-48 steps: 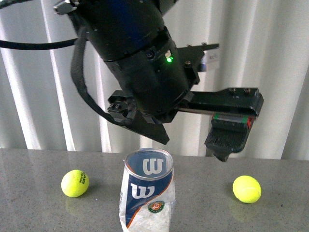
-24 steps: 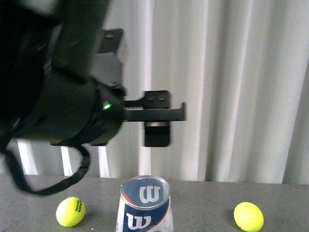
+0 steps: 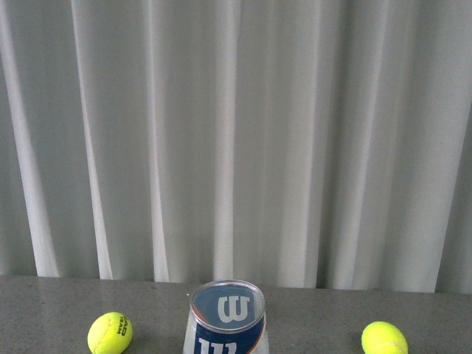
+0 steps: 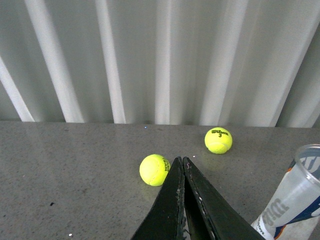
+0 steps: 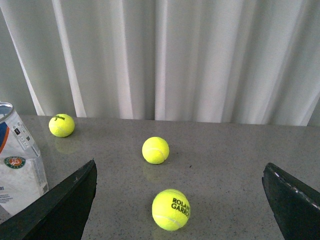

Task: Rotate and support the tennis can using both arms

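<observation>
Bare table (image 3: 310, 324) flanks the upright tennis can (image 3: 226, 317); balls (image 3: 110, 333) (image 3: 384, 338) lie farther out.

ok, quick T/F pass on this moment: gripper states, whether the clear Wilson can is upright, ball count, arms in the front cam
1. The left gripper is open. False: its fingers are pressed together.
2. The right gripper is open with nothing between its fingers. True.
3. The clear plastic Wilson tennis can stands upright on the grey table. True.
4. An arm blocks the front view. False: neither arm shows there.
5. The right wrist view shows three yellow tennis balls. True.
</observation>
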Robot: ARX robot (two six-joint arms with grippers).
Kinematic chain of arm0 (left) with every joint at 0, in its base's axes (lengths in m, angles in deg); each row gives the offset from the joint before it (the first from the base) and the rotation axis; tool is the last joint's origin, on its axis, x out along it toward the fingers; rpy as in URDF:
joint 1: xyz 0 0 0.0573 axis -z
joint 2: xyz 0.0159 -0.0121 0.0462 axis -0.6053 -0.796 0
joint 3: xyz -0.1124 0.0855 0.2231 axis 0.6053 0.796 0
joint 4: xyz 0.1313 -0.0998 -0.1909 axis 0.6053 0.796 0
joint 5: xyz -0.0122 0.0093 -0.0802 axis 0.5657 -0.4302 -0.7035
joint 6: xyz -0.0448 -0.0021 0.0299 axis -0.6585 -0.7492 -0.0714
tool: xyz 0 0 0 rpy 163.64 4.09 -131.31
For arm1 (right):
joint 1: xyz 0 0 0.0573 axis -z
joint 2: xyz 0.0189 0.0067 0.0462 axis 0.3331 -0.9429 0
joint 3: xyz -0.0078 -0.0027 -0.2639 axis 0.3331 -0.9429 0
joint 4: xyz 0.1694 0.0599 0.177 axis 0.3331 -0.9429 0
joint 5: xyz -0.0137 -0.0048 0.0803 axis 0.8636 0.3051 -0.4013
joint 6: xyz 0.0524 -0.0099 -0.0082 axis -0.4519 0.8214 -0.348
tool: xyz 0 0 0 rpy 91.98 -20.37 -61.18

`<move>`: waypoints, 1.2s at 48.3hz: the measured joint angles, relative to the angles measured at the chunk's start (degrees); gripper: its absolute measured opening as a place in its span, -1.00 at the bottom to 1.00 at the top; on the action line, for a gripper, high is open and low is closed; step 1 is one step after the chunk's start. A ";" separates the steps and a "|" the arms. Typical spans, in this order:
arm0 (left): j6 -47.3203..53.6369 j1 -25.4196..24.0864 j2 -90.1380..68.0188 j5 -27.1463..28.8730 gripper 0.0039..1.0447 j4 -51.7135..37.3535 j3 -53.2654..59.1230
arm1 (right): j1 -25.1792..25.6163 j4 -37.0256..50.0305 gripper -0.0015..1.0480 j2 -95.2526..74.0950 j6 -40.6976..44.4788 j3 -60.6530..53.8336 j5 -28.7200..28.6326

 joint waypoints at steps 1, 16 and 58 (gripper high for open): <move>-0.02 -0.35 0.55 -0.35 -0.93 0.00 0.52 | 0.00 0.00 0.87 0.00 0.00 0.00 0.00; 0.02 -5.18 10.05 -5.31 -0.93 2.49 7.48 | 0.00 0.00 0.87 0.00 0.00 0.00 0.00; 0.09 -13.49 38.42 -13.03 -0.93 22.12 14.36 | 0.00 0.00 0.87 0.00 0.00 0.00 0.00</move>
